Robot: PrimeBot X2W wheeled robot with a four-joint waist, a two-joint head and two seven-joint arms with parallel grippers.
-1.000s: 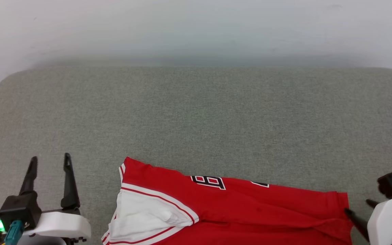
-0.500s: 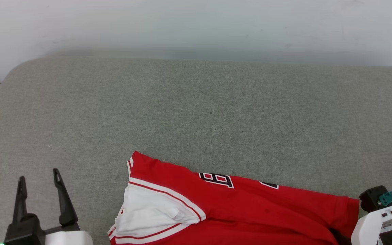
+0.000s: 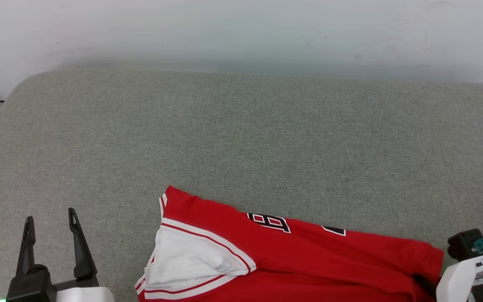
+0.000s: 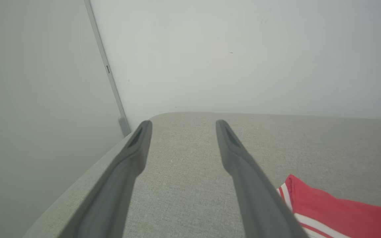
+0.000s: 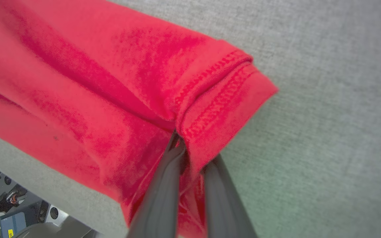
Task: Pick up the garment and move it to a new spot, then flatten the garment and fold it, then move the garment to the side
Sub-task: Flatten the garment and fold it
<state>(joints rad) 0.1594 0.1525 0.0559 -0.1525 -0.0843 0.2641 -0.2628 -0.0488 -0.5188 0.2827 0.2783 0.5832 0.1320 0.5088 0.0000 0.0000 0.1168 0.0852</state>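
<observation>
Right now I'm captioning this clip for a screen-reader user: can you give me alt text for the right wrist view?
The right gripper is shut on a stitched hem corner of the red garment, cloth pinched between its two dark fingers. The garment lies creased across a grey fabric surface.

red garment [image 3: 308, 260] folded, white panel up, near cushion edge

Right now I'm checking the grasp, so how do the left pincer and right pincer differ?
The left pincer is open and empty; the right pincer is shut on the garment at its hem. The left pincer is over bare grey cushion, apart from the garment; the right pincer touches it. Both have long dark fingers.
</observation>
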